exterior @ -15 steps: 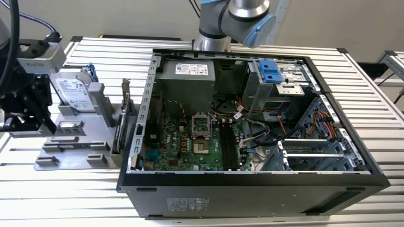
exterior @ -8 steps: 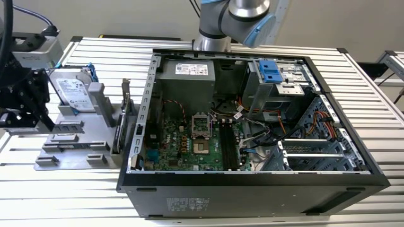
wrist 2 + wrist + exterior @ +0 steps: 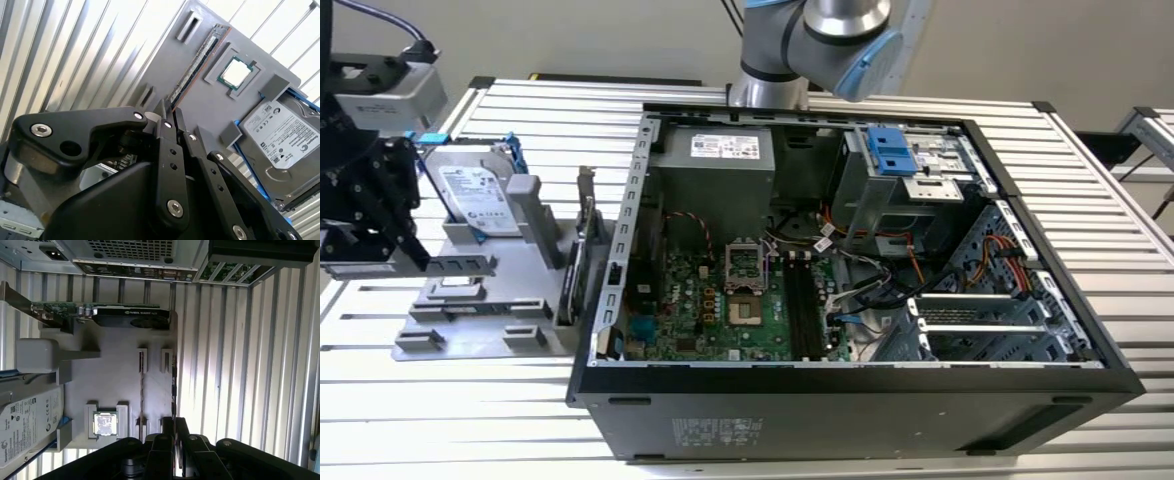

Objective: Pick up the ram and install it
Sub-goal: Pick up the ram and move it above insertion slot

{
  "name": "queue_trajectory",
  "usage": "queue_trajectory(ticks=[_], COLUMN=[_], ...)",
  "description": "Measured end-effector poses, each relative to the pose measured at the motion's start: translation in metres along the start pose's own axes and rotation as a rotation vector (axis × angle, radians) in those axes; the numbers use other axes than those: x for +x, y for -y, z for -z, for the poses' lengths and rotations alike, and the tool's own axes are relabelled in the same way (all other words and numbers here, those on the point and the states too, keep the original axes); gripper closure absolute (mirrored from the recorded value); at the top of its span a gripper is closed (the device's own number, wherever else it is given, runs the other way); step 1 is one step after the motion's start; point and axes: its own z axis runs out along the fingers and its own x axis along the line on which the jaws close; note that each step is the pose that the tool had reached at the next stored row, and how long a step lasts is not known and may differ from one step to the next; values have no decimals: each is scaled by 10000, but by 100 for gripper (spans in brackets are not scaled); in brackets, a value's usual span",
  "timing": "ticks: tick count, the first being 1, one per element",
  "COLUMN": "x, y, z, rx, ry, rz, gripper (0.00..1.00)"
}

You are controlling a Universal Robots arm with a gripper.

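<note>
- ram (image 3: 197, 60): on edge in grey fixture (image 3: 207, 107), likely so its faces can be pinched
- gripper (image 3: 168, 111): narrowly parted, empty, poised at ram's near end

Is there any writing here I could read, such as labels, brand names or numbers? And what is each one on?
No text here can be quoted reliably; every piece of print is too small to read.
On the hard drive: a white label with dense print, unreadable.
On the expansion card: pale lettering on its black cover, unreadable.
On the power supply: a white sticker, unreadable.
On the computer case: a pale block of print on its outer wall, unreadable.
</note>
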Motion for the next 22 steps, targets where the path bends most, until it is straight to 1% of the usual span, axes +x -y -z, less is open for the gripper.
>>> queue_trajectory(ticks=[7, 22], x=[-2, -5], y=[-1, -3], z=[88, 238], rx=[0, 0], ry=[0, 0], rz=[-2, -2], gripper=[100, 100])
